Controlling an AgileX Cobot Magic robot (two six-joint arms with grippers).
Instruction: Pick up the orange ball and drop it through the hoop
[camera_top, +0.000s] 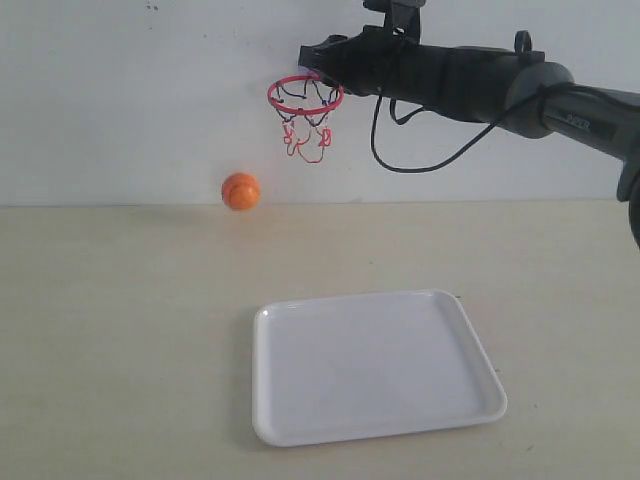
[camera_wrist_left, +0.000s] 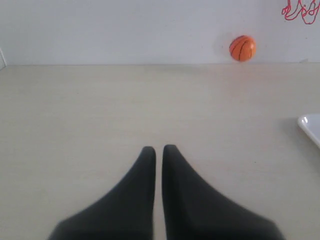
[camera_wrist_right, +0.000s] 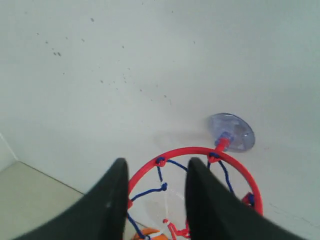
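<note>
The orange ball (camera_top: 241, 191) is low against the white wall, below and left of the hoop (camera_top: 305, 96); whether it touches the table I cannot tell. It also shows in the left wrist view as the ball (camera_wrist_left: 242, 48), and a sliver of the ball (camera_wrist_right: 150, 234) shows through the net. The hoop (camera_wrist_right: 195, 155) has a red ring, string net and a clear suction cup (camera_wrist_right: 231, 131) on the wall. My right gripper (camera_top: 312, 56) hovers just above the ring; this gripper (camera_wrist_right: 155, 167) is open and empty. My left gripper (camera_wrist_left: 158, 148) is shut, empty, low over the table.
A white tray (camera_top: 375, 365) lies on the beige table (camera_top: 120, 330) in front of the hoop; its corner (camera_wrist_left: 311, 125) shows in the left wrist view. The right arm (camera_top: 480, 85) with a black cable reaches in from the right, high up.
</note>
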